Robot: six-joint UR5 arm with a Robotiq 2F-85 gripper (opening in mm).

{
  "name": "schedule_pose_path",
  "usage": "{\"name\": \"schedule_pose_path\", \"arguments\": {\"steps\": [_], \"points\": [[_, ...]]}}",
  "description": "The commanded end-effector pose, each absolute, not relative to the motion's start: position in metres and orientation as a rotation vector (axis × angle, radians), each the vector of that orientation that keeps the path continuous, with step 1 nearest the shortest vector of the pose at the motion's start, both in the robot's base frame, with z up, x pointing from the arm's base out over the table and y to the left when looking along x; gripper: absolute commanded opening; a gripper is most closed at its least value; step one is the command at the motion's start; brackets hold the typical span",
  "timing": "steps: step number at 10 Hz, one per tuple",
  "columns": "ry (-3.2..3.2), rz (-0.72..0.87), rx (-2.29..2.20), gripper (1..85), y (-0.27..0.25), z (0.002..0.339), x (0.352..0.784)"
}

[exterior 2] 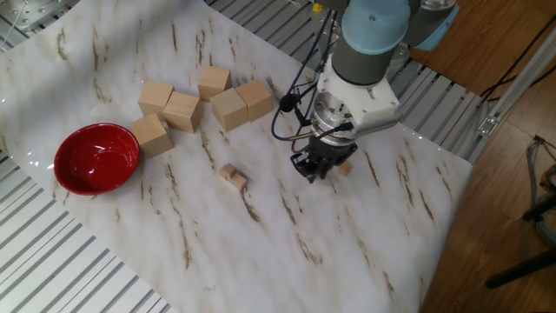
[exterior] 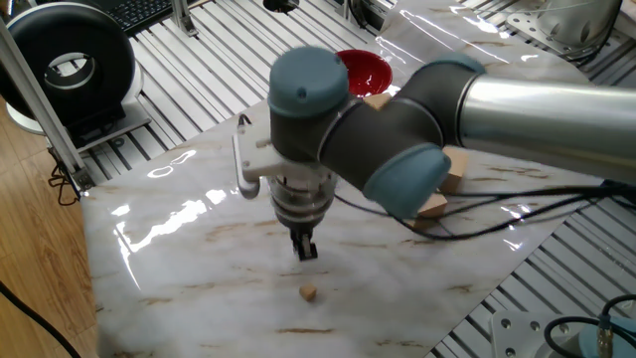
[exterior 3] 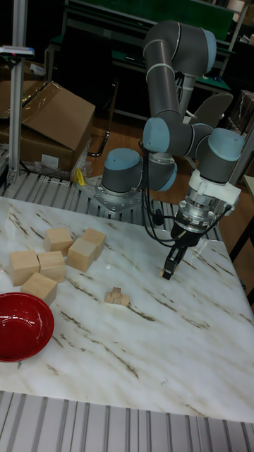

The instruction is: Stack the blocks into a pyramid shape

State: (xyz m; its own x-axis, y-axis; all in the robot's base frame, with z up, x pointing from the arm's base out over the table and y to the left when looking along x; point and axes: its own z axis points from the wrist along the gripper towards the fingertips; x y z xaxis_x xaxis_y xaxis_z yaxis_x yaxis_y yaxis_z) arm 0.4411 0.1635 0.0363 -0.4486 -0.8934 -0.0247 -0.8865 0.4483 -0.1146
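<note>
One tiny tan cube [exterior: 310, 292] lies alone on the marble table, also seen as cube [exterior 2: 345, 169] just right of the fingers. My gripper [exterior: 305, 251] hangs a little above and left of it, fingers close together with nothing between them; it shows again as gripper [exterior 2: 314, 169] and gripper [exterior 3: 168, 272]. The other tiny cubes form a small pile [exterior 2: 232, 176], left of the gripper, also visible as the pile [exterior 3: 116, 296]. How they are stacked is too small to tell.
Several large pale wooden blocks [exterior 2: 204, 104] are grouped at the far side, beside a red bowl [exterior 2: 95, 156]. In the tall view, the large blocks [exterior 3: 56, 254] and bowl [exterior 3: 21, 325] sit left. Slatted metal surrounds the marble sheet's edges.
</note>
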Motion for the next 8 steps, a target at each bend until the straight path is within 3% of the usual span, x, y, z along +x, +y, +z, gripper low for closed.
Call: {"name": "schedule_pose_path", "arguments": {"steps": [1,2,4,8], "points": [[2.583,-0.099,-1.630,1.0,0.159,0.047,0.449],[2.610,-0.013,-1.619,1.0,0.170,0.046,0.438],[2.633,-0.101,-1.587,1.0,0.156,0.047,0.445],[2.689,-0.092,-1.085,1.0,0.170,0.054,0.485]]}}
